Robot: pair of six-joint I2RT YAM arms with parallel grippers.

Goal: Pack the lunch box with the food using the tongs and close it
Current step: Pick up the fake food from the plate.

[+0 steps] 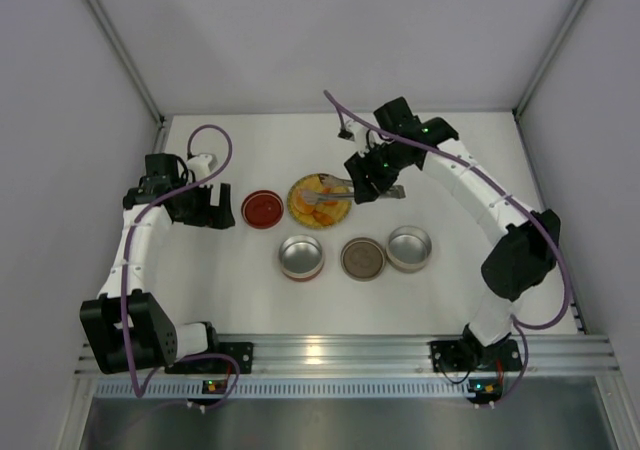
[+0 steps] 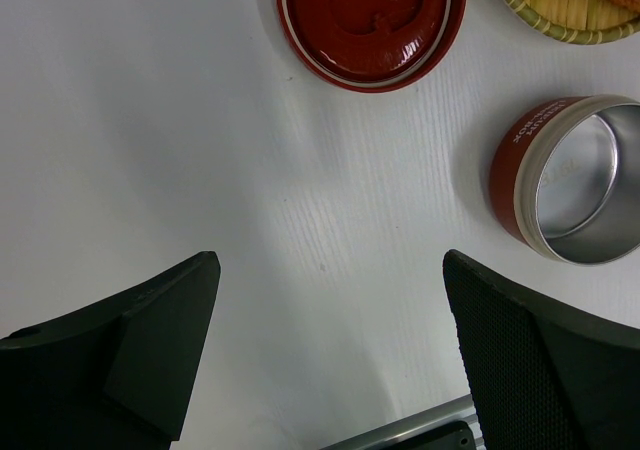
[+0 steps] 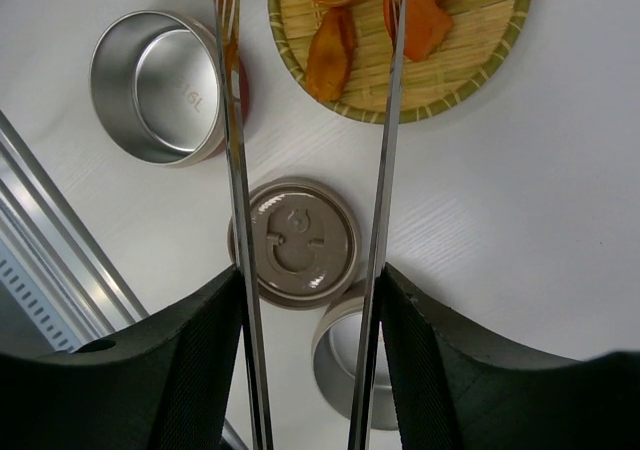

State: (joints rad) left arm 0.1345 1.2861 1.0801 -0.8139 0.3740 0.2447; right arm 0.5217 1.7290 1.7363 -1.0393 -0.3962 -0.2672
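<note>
Silver metal tongs (image 3: pixel 238 170), long and thin, are gripped between the right fingers (image 1: pixel 360 188). Ahead of those fingers, the tong tips are held apart over the round yellow woven plate (image 3: pixel 470 60), where the small orange food pieces (image 3: pixel 330 55) are lying. Picking up a piece seems to be the step in hand. Next, the tongs must be squeezed on one piece and carried to the round silver tin with a red band (image 3: pixel 112 90), left of those fingers. The left fingers (image 1: pixel 210 215) are spread wide, with nothing held.
</note>
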